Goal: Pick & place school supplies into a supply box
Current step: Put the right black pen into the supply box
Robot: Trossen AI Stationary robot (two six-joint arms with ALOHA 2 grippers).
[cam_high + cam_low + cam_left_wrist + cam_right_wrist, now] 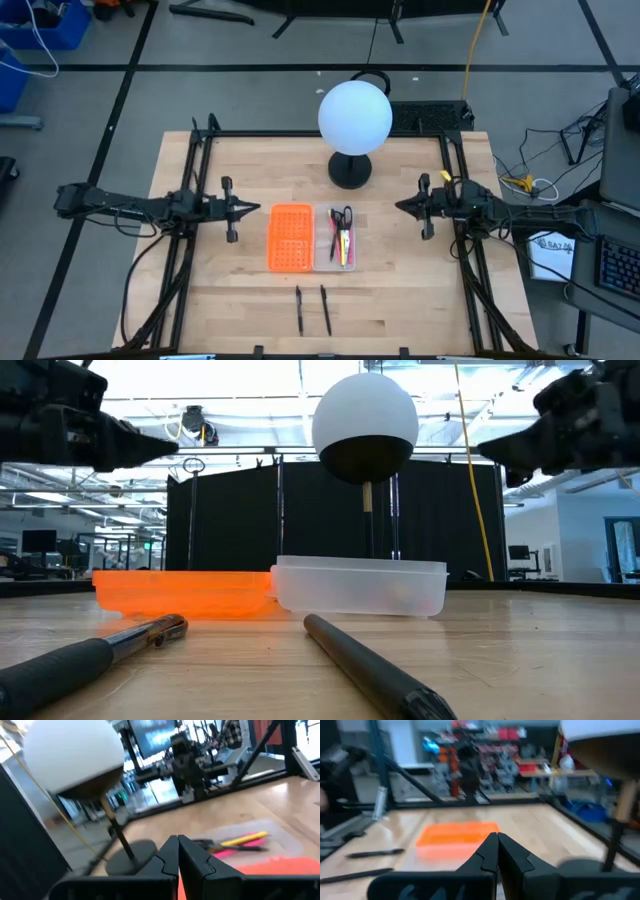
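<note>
The pale wooden plank tabletop [400, 290] sits inside a black metal frame, on a grey floor crossed by dark tape lines. At its far side stands a lamp with a large white globe on a round black base [353, 120]. Near the middle lies the small shallow clear plastic supply box [335, 240], its long side touching a flat orange perforated plastic rectangle [290, 237] on the left arm's side. Inside the clear box lie small black-handled scissors [342, 217] at the far end, with a pink pen [335, 240] and a yellow pen [344, 246] beside them. Two thin black pens [311, 309] lie side by side but apart on the bare wood nearer the front edge, outside the box.

The left gripper [254, 208] hangs above the tabletop to the left of the orange rectangle, its fingers pressed together on nothing. The right gripper [403, 207] hangs on the opposite side, well apart from the box, fingers likewise closed and empty.

Beyond the tabletop the low view shows black curtains and a bright workshop with ceiling lights; cables and a blue bin [50, 22] lie around the floor, and a keyboard on a dark desk at the right.
</note>
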